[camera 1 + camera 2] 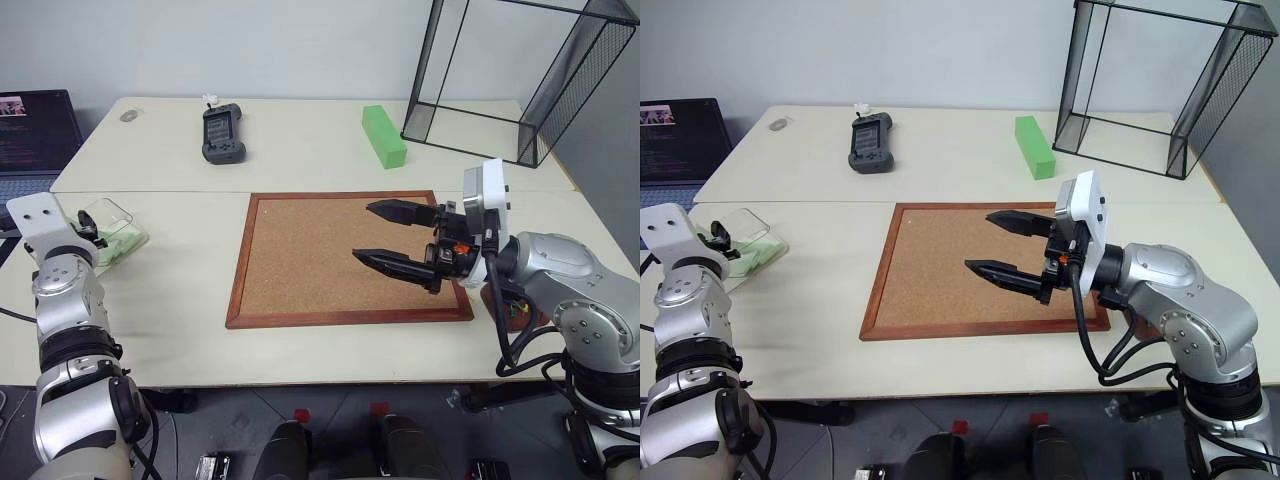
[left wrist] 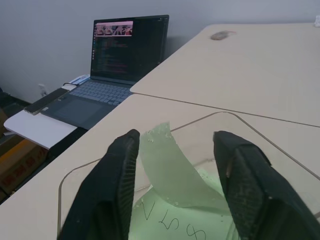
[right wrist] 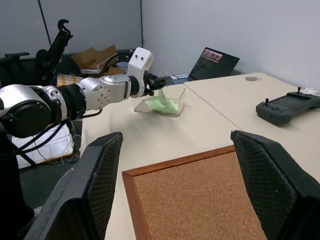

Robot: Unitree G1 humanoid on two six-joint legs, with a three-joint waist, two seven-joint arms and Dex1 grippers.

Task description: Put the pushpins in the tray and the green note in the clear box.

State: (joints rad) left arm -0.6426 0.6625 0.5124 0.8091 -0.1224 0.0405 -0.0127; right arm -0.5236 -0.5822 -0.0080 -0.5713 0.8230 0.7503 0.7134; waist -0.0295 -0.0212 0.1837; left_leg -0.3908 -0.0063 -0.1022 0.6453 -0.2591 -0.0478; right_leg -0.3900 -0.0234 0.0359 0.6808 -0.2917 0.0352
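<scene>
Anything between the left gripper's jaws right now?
Yes: in the left wrist view the green note curls up between the left gripper's open jaws, inside the clear box.

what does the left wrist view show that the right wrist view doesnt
Left wrist view: handwriting on the green note, one end curled up between the left gripper's open fingers, and the laptop's keyboard.

Right wrist view: the cork board, a black handheld controller, the left arm's whole reach to the box, and the right gripper's wide-open fingers.

Both: the green note lying in the clear box, the open laptop, and the beige tables.
</scene>
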